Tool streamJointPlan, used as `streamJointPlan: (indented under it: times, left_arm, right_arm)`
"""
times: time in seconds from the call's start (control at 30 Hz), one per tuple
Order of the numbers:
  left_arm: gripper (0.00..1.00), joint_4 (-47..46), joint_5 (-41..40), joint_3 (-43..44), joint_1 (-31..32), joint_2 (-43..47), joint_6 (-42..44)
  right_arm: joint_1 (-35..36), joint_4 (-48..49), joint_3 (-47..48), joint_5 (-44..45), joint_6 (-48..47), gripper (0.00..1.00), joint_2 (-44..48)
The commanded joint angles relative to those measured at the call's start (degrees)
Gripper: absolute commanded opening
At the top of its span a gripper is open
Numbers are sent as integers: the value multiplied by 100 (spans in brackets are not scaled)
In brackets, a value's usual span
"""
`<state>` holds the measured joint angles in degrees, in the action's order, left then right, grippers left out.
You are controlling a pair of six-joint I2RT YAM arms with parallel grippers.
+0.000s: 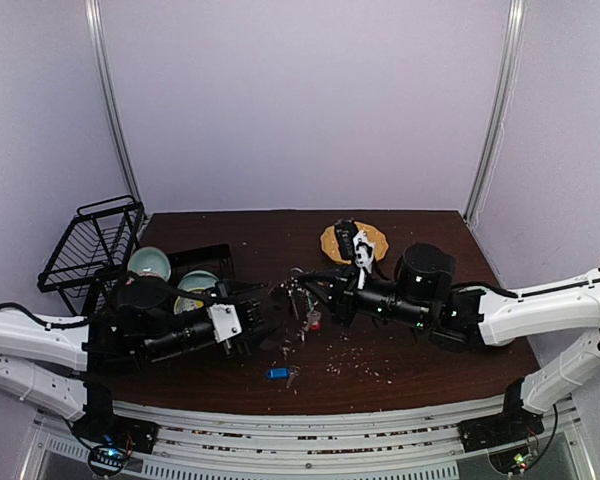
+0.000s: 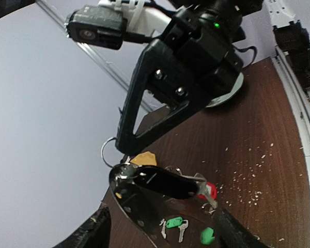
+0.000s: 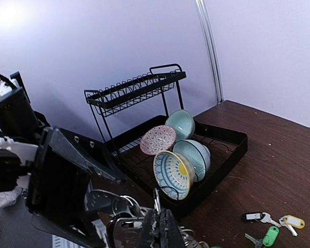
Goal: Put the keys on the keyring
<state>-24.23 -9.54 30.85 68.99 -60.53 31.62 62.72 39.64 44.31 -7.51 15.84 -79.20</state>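
**Right gripper pinches the ring; left gripper stands spread beside the keys**

Nearest the arm bases, a small silver key with a blue plastic tag (image 1: 278, 373) lies alone on the dark brown wooden table (image 1: 430, 365). The table's matt surface is strewn with pale crumbs (image 1: 355, 355).

Past it, both arms stretch low and almost level toward the table's middle, with their wrists facing each other. The left gripper (image 1: 265, 318) is black with a white block behind it. Its fingers (image 2: 93, 233) are spread wide, with nothing held between them. The right gripper (image 3: 159, 227) is pressed closed, its narrow black fingertips pinching the thin grey metal keyring (image 2: 102, 150). The ring is held up off the table, just in front of the left gripper.

A bunch of silver keys (image 1: 305, 315) gathers right under the ring, a red-tagged key (image 1: 314, 322) among them. Whether they are threaded on the ring cannot be told.

A little farther on, three more keys lie flat and close together on the wood: a black-tagged key (image 3: 253, 216), a cream-yellow-tagged key (image 3: 294, 221) and a green-tagged key (image 3: 270, 236).

At the left stands a black wire dish rack (image 1: 90, 240) with two tiers. It holds glazed bowls propped on edge: two teal bowls (image 3: 181, 124), a pink-patterned bowl (image 3: 158, 139) and a blue-and-yellow bowl (image 3: 173, 174).

Farthest back, a round orange dotted plate (image 1: 378, 238) lies flat on the table.
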Motion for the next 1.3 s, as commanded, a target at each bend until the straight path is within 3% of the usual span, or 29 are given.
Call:
streamJointPlan:
  times: [0.0, 0.23, 0.37, 0.4, 0.5, 0.63, 0.67, 0.8, 0.9, 0.97, 1.1, 1.27]
  left_arm:
    - [75, 437, 1611, 387, -327, 215, -673]
    - [88, 1148, 3552, 923, -1110, 210, -1249]
    - [89, 823, 3603, 881, -1300, 309, -1603]
    - [83, 763, 3364, 894, -1310, 267, -1703]
    - [50, 1414, 2685, 1318, -1318, -107, -1806]
    - [30, 2455, 3301, 1829, -1318, -480, -1700]
    - [28, 2451, 3353, 1761, -1316, -474, -1753]
    - [40, 1595, 3324, 973, -1318, -77, -1953]
    - [29, 740, 2975, 433, -1318, 213, -2353]
    - [20, 719, 2866, 451, -1318, 172, -2383]
    - [19, 1177, 2874, 682, -1318, -106, -2237]
    - [18, 1063, 3082, 655, -1318, -137, -2208]
  right_arm:
    - [-7, -766, 300, -70, -805, 0, 272]
    - [135, -1208, 524, -290, -1329, 0, 145]
    - [201, -1281, 594, -483, -1435, 0, 62]
    - [212, -1295, 618, -568, -1454, 0, 29]
    - [214, -1472, 758, -766, -1518, 0, -69]
    - [216, -1462, 717, -860, -1616, 0, -91]
    - [219, -1412, 689, -884, -1601, 0, -100]
    - [217, -1305, 640, -982, -1568, 0, -159]
    - [215, -1279, 628, -1064, -1515, 0, -205]
    - [221, -1270, 625, -1134, -1465, 0, -216]
    - [218, -1202, 588, -1191, -1435, 0, -200]
    - [221, -1211, 639, -1182, -1470, 0, -244]
